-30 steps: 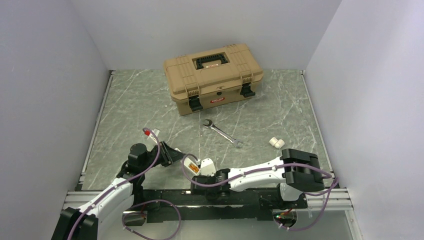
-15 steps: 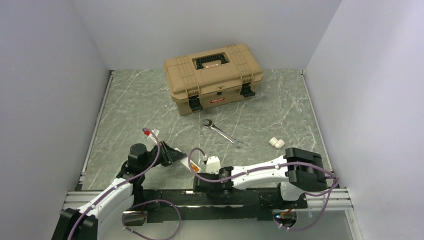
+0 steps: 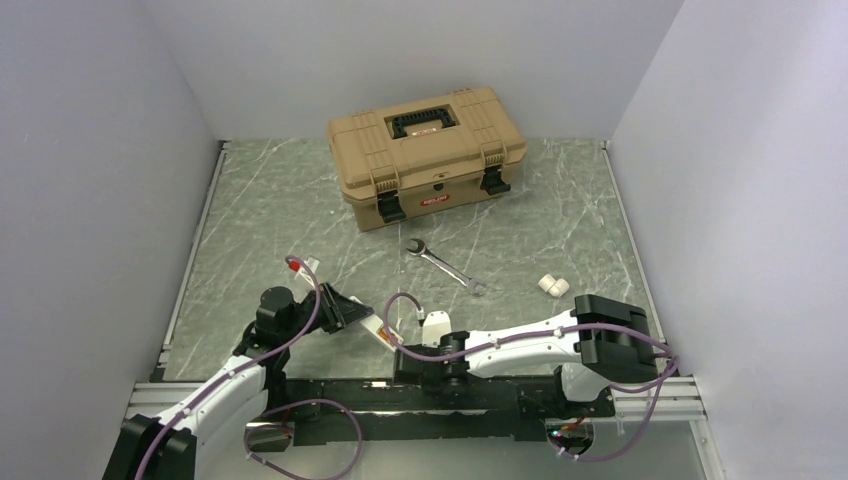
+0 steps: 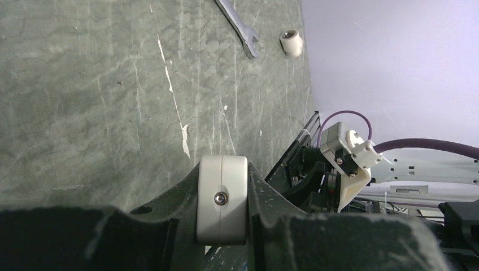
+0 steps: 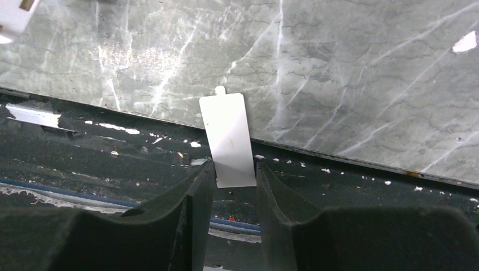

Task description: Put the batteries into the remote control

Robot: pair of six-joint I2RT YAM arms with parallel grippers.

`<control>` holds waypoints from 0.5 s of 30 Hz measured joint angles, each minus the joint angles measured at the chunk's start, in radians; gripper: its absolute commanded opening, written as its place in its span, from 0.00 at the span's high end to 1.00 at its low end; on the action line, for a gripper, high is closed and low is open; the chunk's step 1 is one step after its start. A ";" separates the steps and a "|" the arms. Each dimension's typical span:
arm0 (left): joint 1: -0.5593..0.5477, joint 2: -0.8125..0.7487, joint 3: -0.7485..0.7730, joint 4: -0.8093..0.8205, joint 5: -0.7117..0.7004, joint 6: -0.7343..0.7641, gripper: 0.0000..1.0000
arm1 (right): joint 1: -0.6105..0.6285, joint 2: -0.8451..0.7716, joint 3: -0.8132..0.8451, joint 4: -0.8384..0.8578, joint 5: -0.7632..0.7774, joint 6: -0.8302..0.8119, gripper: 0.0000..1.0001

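A: Materials?
B: Counter (image 3: pixel 260 220) is grey-green, stone-look w/ white veins. Toolbox (image 3: pixel 427 155): tan ribbed plastic, black handle & latches, lid down. Wrench (image 3: pixel 445 265): slim bare steel.
A: Counts?
B: 1 toolbox, 1 wrench, 2 stubby white cylinders (image 3: pixel 553 286) touching each other, near the wrench (one shows a hollow end).
A: Arms?
B: Left arm is low, reaching fwd. Left pincer (image 4: pixel 222 180) is clenched on the remote control (image 4: pixel 222 206), which is smooth white w/ a rounded end and one screw, near the front edge between the arms. Right arm lies leftward along the front rail. Right pincer (image 5: pixel 234 169) is part open around a thin flat white cover (image 5: pixel 227 135) w/ a small tab, at its near end.
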 measured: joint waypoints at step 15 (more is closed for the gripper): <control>0.000 0.006 0.000 0.001 0.000 0.000 0.98 | -0.007 -0.022 -0.018 -0.016 0.016 0.109 0.60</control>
